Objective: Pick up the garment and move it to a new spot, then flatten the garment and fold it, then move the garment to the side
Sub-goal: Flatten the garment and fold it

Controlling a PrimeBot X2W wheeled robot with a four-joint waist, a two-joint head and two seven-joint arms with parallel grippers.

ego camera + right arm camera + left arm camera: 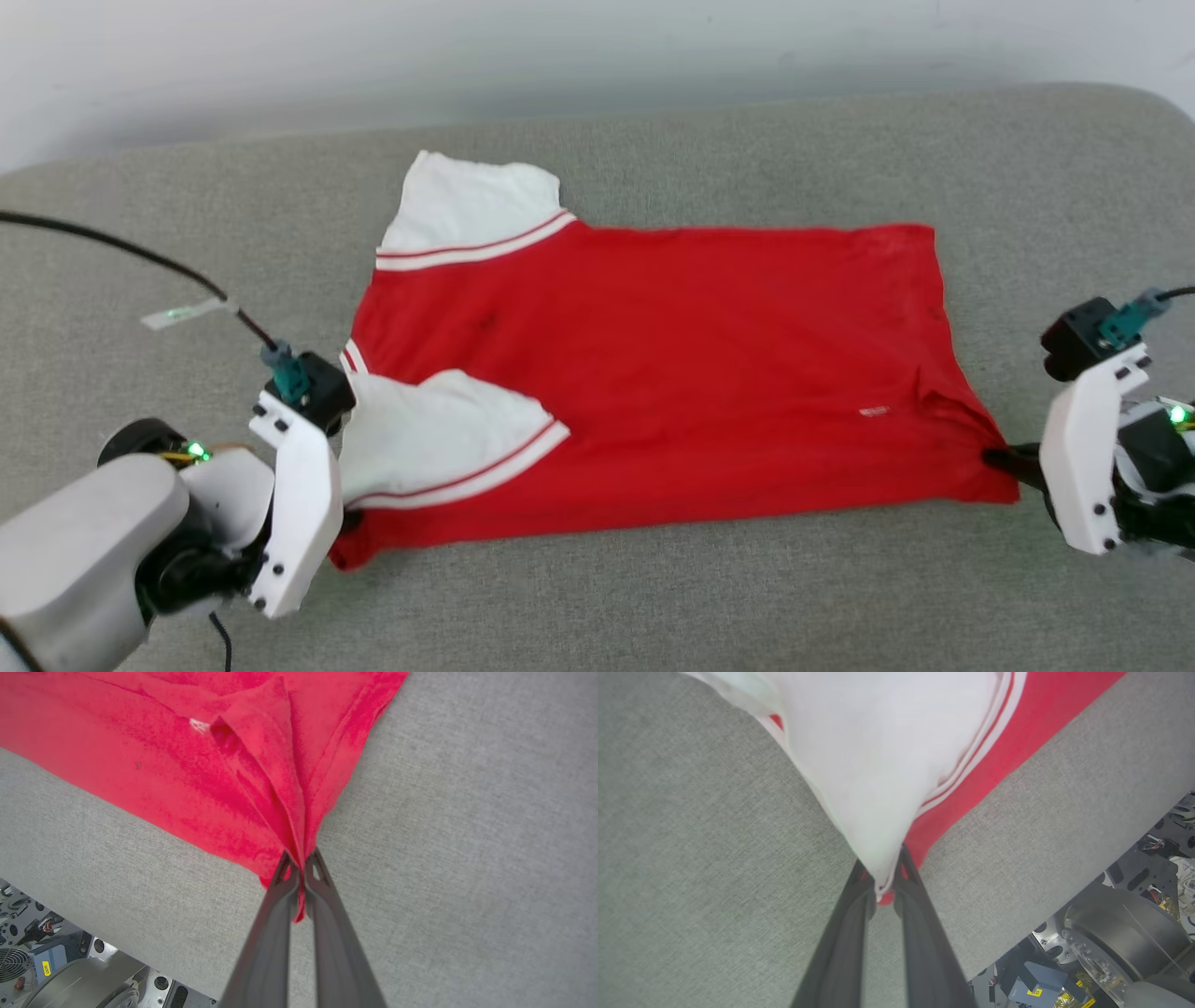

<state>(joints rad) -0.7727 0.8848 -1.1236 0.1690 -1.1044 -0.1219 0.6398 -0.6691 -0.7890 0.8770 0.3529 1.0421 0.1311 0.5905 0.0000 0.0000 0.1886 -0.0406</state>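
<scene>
garment (653, 373) flat, L tool (883, 875) nips sleeve corner, R tool (301, 861) hem corner

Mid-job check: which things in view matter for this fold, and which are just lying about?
Belongs to the job:
garment, spread out
left gripper, shut on its sleeve-end corner
right gripper, shut on its hem corner

Just lying about:
grey cushion underneath
black cable by the left arm
robot's base
</scene>
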